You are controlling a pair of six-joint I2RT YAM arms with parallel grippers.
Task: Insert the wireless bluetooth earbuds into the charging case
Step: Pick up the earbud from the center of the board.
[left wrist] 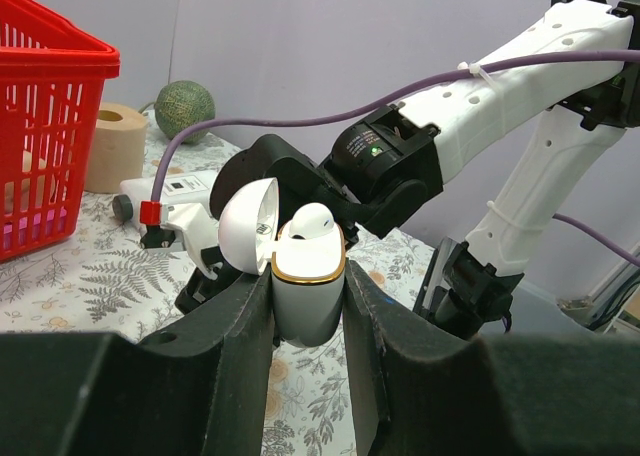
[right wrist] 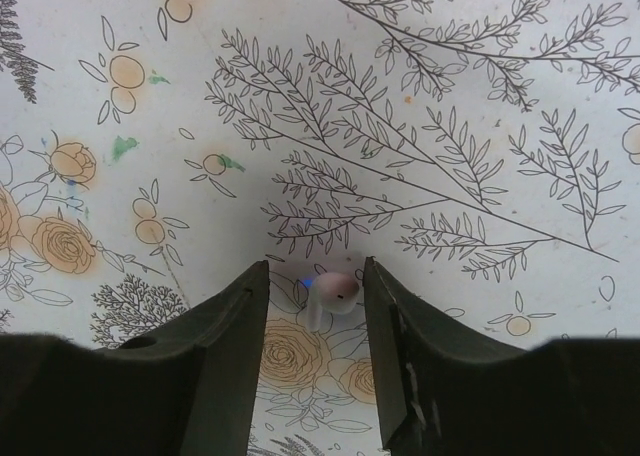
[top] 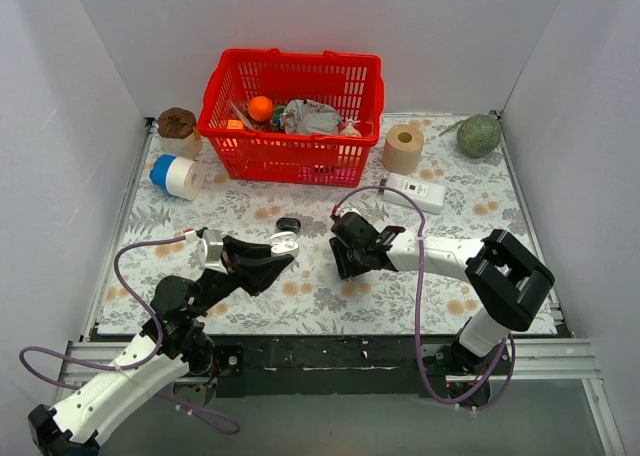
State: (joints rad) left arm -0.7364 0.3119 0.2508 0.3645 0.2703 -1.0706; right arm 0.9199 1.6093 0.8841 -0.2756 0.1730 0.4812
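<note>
My left gripper point(top: 277, 252) is shut on a white charging case point(left wrist: 308, 294) with a gold rim and holds it upright above the table, lid point(left wrist: 246, 226) swung open. One white earbud point(left wrist: 312, 220) sits in the case. The case also shows in the top view point(top: 285, 242). My right gripper point(right wrist: 315, 281) is open and points down at the tablecloth. A second white earbud point(right wrist: 333, 294) lies on the cloth between its fingertips, apart from both. In the top view the right gripper point(top: 346, 265) hides that earbud.
A small black case point(top: 289, 224) lies just behind the left gripper. A red basket point(top: 292, 116) of odds and ends stands at the back. A paper roll point(top: 403, 148), green ball point(top: 479, 135), white device point(top: 415, 192), tape roll point(top: 178, 176) and brown object point(top: 176, 124) are also there.
</note>
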